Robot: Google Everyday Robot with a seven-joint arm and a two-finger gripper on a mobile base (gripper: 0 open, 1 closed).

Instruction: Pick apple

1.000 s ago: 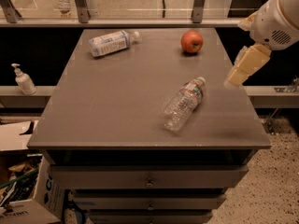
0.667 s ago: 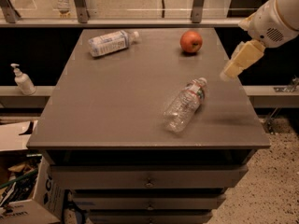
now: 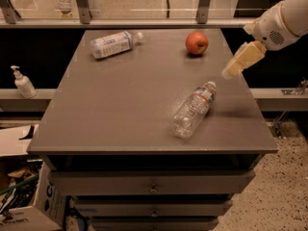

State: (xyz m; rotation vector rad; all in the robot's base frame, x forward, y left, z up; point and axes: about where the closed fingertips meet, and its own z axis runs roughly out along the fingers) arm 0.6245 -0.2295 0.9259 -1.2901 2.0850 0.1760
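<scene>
The apple point(image 3: 197, 43) is small, round and red with a yellowish patch. It sits on the grey table point(image 3: 130, 100) near the far right corner. My gripper point(image 3: 228, 72) comes in from the upper right on a white arm, with cream-coloured fingers pointing down and left. It hangs above the table's right edge, to the right of and nearer than the apple, apart from it. It holds nothing that I can see.
A clear plastic bottle point(image 3: 193, 109) lies on its side in the right middle of the table, just below the gripper. A second bottle point(image 3: 114, 43) lies at the far left. A soap dispenser point(image 3: 22, 83) stands on a ledge to the left. Cardboard boxes point(image 3: 19, 196) sit on the floor at the lower left.
The gripper has moved down and a little left, towards the apple. The apple and the far left bottle have not moved; the clear bottle has rolled slightly to the right.
</scene>
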